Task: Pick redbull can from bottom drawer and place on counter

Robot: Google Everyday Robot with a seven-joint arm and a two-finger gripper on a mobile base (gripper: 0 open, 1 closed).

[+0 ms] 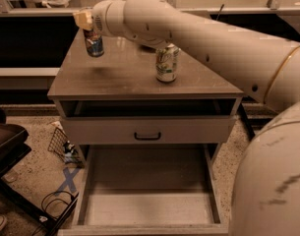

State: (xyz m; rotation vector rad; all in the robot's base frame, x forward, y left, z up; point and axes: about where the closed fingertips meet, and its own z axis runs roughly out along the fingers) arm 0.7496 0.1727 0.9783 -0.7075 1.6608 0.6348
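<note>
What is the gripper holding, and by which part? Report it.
The gripper holds the redbull can by its upper end. The can hangs upright over a far corner of the counter.

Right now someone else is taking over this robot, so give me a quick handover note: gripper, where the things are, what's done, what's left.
The gripper is over the top of the redbull can, at the back left of the counter; can gripped.
The bottom drawer is pulled open, no can inside.
A soda can stands mid-counter, apart.
Done: redbull can out of the drawer, up at the counter.
Left: confirm it stands on the counter, release, withdraw the arm.
</note>
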